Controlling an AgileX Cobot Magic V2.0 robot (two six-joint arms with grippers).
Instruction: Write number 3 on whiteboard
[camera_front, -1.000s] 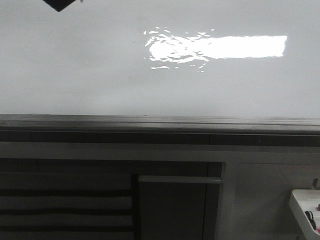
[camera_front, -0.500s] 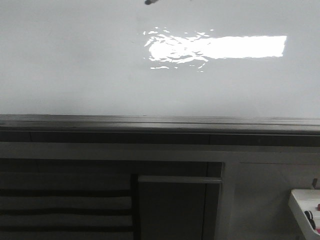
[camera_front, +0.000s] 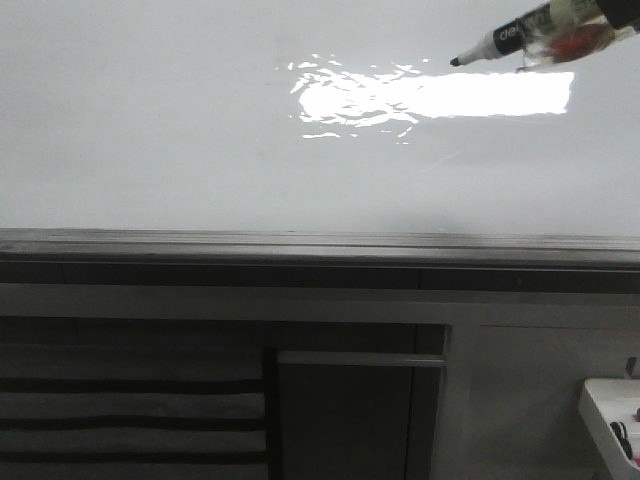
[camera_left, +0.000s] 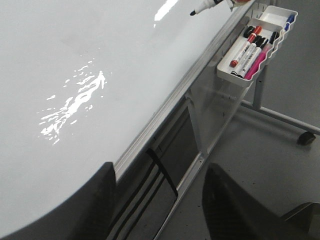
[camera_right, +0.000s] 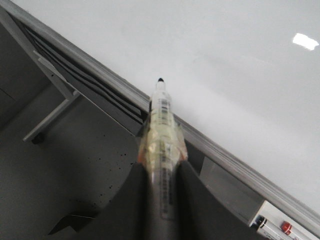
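Note:
The whiteboard (camera_front: 150, 150) fills the upper half of the front view, with a bright glare patch (camera_front: 440, 95). No marker strokes of a number 3 show on it in any view. My right gripper (camera_right: 161, 165) is shut on a clear-bodied black marker (camera_right: 162, 125), uncapped, tip pointing at the board (camera_right: 225, 65). In the front view the marker (camera_front: 530, 32) enters from the top right, its tip just above the glare. I cannot tell whether it touches. My left gripper (camera_left: 165, 210) is open and empty near the board's lower frame (camera_left: 165, 107).
A white tray (camera_left: 250, 55) with several markers hangs at the board's frame; it also shows in the front view (camera_front: 610, 420). Dark grey panels with black stripes (camera_front: 130, 410) stand below the board. The stand has a wheeled foot (camera_left: 305, 137) on the grey floor.
A dark shape at the top left edge slid right along the top edge and left the view. The marker has come into the front view at the top right.

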